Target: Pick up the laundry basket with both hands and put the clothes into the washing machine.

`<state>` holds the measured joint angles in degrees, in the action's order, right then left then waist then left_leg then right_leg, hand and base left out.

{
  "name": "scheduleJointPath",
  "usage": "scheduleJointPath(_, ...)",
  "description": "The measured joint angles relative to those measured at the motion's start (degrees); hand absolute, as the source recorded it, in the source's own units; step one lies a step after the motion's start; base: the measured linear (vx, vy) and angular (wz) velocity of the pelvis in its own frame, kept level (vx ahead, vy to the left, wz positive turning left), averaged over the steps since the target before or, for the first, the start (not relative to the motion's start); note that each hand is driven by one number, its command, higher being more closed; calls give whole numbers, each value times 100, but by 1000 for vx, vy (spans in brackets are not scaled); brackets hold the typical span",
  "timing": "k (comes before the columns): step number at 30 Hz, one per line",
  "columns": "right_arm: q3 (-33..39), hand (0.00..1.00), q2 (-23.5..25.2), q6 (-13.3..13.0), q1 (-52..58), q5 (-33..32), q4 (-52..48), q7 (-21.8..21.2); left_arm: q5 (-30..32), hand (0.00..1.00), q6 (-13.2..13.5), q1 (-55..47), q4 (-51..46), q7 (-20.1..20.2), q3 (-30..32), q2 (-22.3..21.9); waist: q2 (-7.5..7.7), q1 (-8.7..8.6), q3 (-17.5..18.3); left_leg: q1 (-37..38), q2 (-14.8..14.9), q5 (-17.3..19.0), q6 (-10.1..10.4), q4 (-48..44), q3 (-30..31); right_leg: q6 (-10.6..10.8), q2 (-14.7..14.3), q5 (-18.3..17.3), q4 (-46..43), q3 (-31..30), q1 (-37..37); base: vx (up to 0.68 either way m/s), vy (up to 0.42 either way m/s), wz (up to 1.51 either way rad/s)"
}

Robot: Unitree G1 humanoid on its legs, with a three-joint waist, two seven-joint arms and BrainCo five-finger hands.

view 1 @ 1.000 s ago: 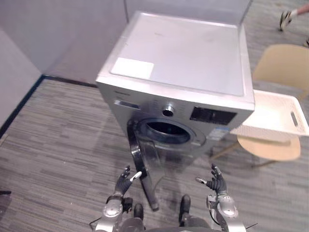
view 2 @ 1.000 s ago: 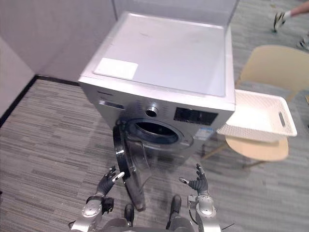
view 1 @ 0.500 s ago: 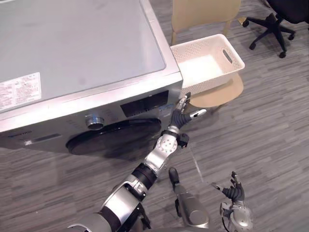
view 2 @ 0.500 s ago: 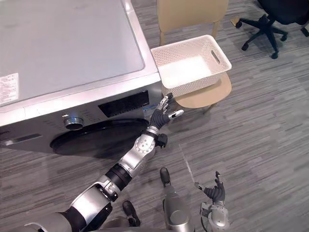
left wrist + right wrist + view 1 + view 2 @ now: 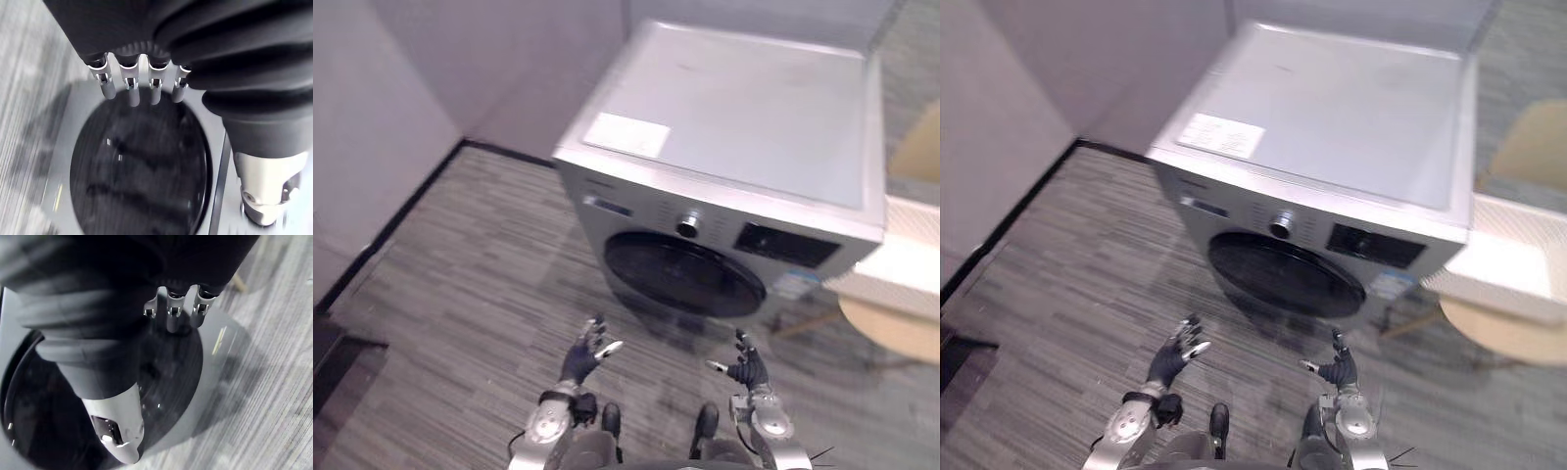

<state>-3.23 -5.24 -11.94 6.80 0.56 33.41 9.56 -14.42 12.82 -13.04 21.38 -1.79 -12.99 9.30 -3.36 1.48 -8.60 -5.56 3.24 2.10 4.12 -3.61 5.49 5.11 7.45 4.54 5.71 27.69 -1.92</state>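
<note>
The silver washing machine (image 5: 734,108) stands ahead of me with its round dark door (image 5: 685,276) shut. A white laundry basket (image 5: 906,266) rests on a tan chair (image 5: 901,333) at the machine's right side, cut off by the view's edge. What lies in it I cannot tell. My left hand (image 5: 580,360) is low in front of the machine, left of the door, with its fingers (image 5: 132,90) straight and holding nothing. My right hand (image 5: 747,372) is low below the door's right side, its fingers (image 5: 172,316) straight too. Both wrist views look at the dark door glass (image 5: 142,171).
A grey wall (image 5: 372,117) with a dark skirting runs along the left, meeting the back wall behind the machine. A dark object (image 5: 333,352) sits on the floor at the lower left. Striped grey floor (image 5: 460,264) spreads before and left of the machine.
The machine's door stood open a second ago and is now shut. My left arm reached toward the basket half a second ago and is now low again. The camera has swung.
</note>
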Motion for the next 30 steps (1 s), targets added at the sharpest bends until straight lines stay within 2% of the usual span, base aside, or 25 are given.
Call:
scheduleJointPath(1,-1,0,-3,-2,-51,0,19,0,55,0,-2,77,345,-60,219,-46,-3,17,28,-111,-63,-29,-43,-46,218,32,43,-88,1,296,-67,-158,10,155)
scheduleJointPath(3,10,0,-15,-1,-166,-2,153,19,179,0,-40,225,933,-233,614,-124,13,-7,133,-395,-6,-23,-316,-23,-169,71,144,-111,0,856,-90,-120,53,149)
scheduleJointPath(5,13,0,-108,7,-258,0,278,25,404,0,-114,280,1348,-495,967,-306,90,-14,116,-490,276,-76,-572,63,-1693,159,388,-167,-13,1192,-79,-20,226,135)
scheduleJointPath(6,15,0,-155,56,-312,0,400,26,477,0,-139,260,1586,-597,1089,-400,11,6,156,-473,481,-89,-550,51,-2652,240,461,-172,-126,1323,-65,40,250,92)
scheduleJointPath(8,16,0,-200,131,-302,5,442,24,644,0,-144,172,1879,-711,1152,-416,24,5,150,-473,468,-357,-299,25,-2852,401,582,-148,-150,1486,-210,89,209,78)
scheduleJointPath(9,-1,0,-135,150,-294,8,514,18,689,0,-159,163,2125,-730,1266,-397,142,97,135,-456,358,-355,-302,-102,-2770,467,704,-178,-183,1486,-300,113,210,48)
scheduleJointPath(10,1,0,-74,159,-293,9,555,12,740,0,-179,138,2224,-741,1344,-392,218,115,153,-461,281,-252,-327,-177,-2763,571,800,-265,-254,1483,-301,137,203,33)
scheduleJointPath(11,13,0,2,170,-285,16,573,5,766,0,-223,59,2311,-767,1385,-391,338,97,142,-492,167,44,-368,-467,-2720,717,1101,-440,-696,1494,-295,191,193,36)
scheduleJointPath(12,21,0,24,179,-264,21,578,-13,800,0,-231,31,2305,-787,1488,-368,403,107,142,-520,119,266,-412,-696,-2642,747,1401,-646,-1216,1492,-269,267,226,50)
scheduleJointPath(13,17,0,7,199,-248,49,580,-94,865,0,-247,62,2372,-828,1487,-330,438,79,141,-467,-2,494,-484,-926,-2549,563,1824,-786,-2141,1380,-152,258,197,46)
scheduleJointPath(14,1,0,-25,221,-248,80,580,-120,884,0,-249,55,2403,-828,1473,-342,446,62,135,-383,-60,602,-554,-999,-2455,-19,2104,-764,-3009,1019,130,322,303,56)
scheduleJointPath(15,-3,0,-23,225,-250,135,580,-145,921,0,-251,51,2420,-824,1454,-323,358,-53,122,-230,-110,723,-618,-1062,-2265,-525,2232,-508,-4117,118,644,276,260,65)
scheduleJointPath(16,-3,0,27,224,-240,163,585,-194,942,0,-258,68,2418,-825,1435,-286,312,-118,78,-143,-72,814,-653,-1086,-2067,-157,2021,-827,-4657,-567,948,274,214,70)
scheduleJointPath(17,-11,0,48,224,-235,180,589,-216,948,0,-256,95,2415,-827,1400,-271,340,-176,64,-74,-58,867,-693,-1078,-1935,-46,1810,-1093,-4874,-847,1102,250,53,86)
scheduleJointPath(19,-12,0,16,222,-242,172,582,-221,948,0,-253,253,2417,-824,1347,-122,448,-254,16,193,-36,981,-696,-1032,-1487,-72,1039,-1699,-4811,-1272,1547,342,23,98)
scheduleJointPath(20,-7,0,-4,221,-252,171,580,-217,948,0,-253,315,2417,-826,1336,-122,460,-259,7,235,-36,990,-663,-1049,-1395,-58,859,-1761,-4628,-1339,1665,424,-40,125)
scheduleJointPath(21,-3,0,-46,220,-272,168,578,-210,948,0,-251,449,2422,-830,1333,-138,437,-364,-9,319,-33,1038,-606,-1093,-1088,-47,448,-1764,-3975,-1690,1931,367,-81,115)
scheduleJointPath(23,-4,0,-57,222,-277,162,577,-216,956,0,-240,572,2425,-831,1302,-147,390,-411,-48,406,-34,1106,-504,-1121,-700,64,129,-1647,-3267,-2129,2070,420,-167,131)
scheduleJointPath(24,-4,0,-54,223,-266,162,577,-217,975,0,-224,644,2428,-836,1286,-145,407,-410,-58,520,-44,1204,-337,-1137,-461,53,-56,-1287,-2719,-2394,2149,472,-281,147)
scheduleJointPath(25,-12,0,-26,223,-232,162,577,-223,1016,0,-216,652,2429,-836,1260,-122,552,-406,-61,607,-138,1327,-161,-1191,-217,13,-26,-598,-2347,-2540,2116,397,-289,138)
scheduleJointPath(26,-13,0,-39,219,-217,161,579,-229,1050,0,-213,663,2469,-832,1265,-90,655,-425,-50,640,-172,1415,-78,-1276,-82,-113,50,-320,-2480,-2546,2121,366,-304,126)
scheduleJointPath(27,-5,0,-152,230,-267,160,624,-233,1067,0,-215,704,2558,-837,1316,-229,378,-383,-59,580,74,1479,20,-1534,127,-191,-70,-547,-2737,-2250,2113,359,-310,97)
scheduleJointPath(28,0,0,-183,222,-360,161,615,-235,1068,0,-213,683,2557,-836,1340,-354,223,-362,-87,238,216,1465,61,-2070,229,-296,-176,-736,-2632,-2069,2010,341,-297,74)
scheduleJointPath(29,0,0,-235,219,-423,161,615,-236,1067,0,-216,689,2558,-840,1368,-434,132,-362,-115,25,311,1418,145,-2428,225,-355,-251,-748,-2529,-1967,1931,323,-310,52)
scheduleJointPath(30,-3,0,-244,220,-512,162,641,-235,1067,0,-233,665,2617,-838,1410,-554,40,-335,-210,-318,485,1246,433,-3119,137,-470,-388,-685,-2295,-1809,1673,223,-231,29)
